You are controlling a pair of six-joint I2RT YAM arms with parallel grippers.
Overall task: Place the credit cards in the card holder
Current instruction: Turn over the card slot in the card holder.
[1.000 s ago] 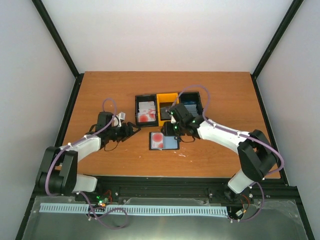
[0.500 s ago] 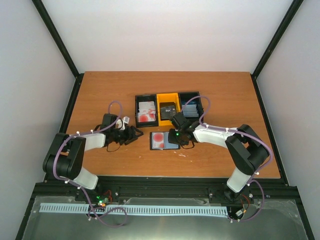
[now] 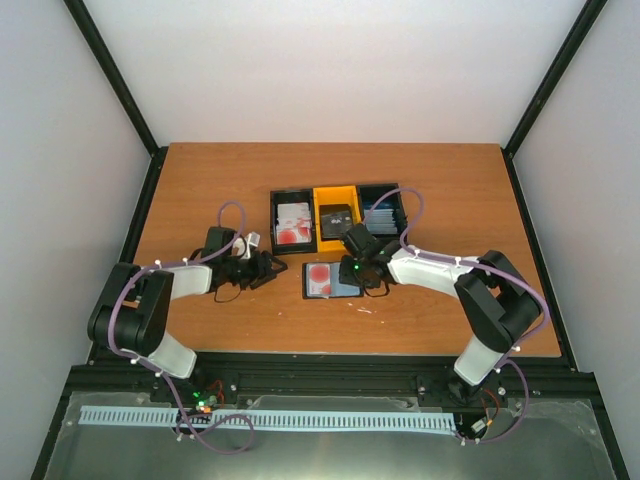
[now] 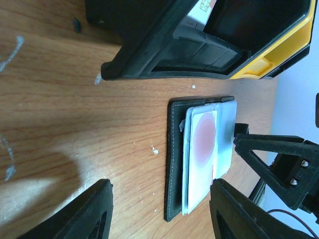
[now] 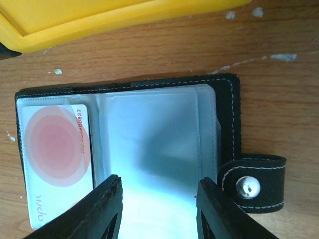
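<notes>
The card holder (image 3: 340, 283) lies open on the table, in front of the bins. A white credit card with a red blotch (image 3: 318, 277) sits in its left half; in the right wrist view that card (image 5: 56, 149) lies beside a bare pale sleeve (image 5: 159, 134), with the clasp tab (image 5: 251, 185) at the right. My right gripper (image 5: 159, 199) is open just above that sleeve, holding nothing. My left gripper (image 4: 162, 199) is open low over the wood, left of the holder (image 4: 175, 159), with the card (image 4: 203, 144) ahead of it. More cards lie in the bins.
Three bins stand in a row behind the holder: a black one (image 3: 275, 222) with white and red cards, a yellow one (image 3: 322, 212) with dark cards, and a black one (image 3: 398, 205) with blue cards. The black bin's wall (image 4: 164, 45) is close ahead of my left gripper.
My right gripper has come down from the bins onto the holder's right half. My left gripper has edged right toward the holder.
</notes>
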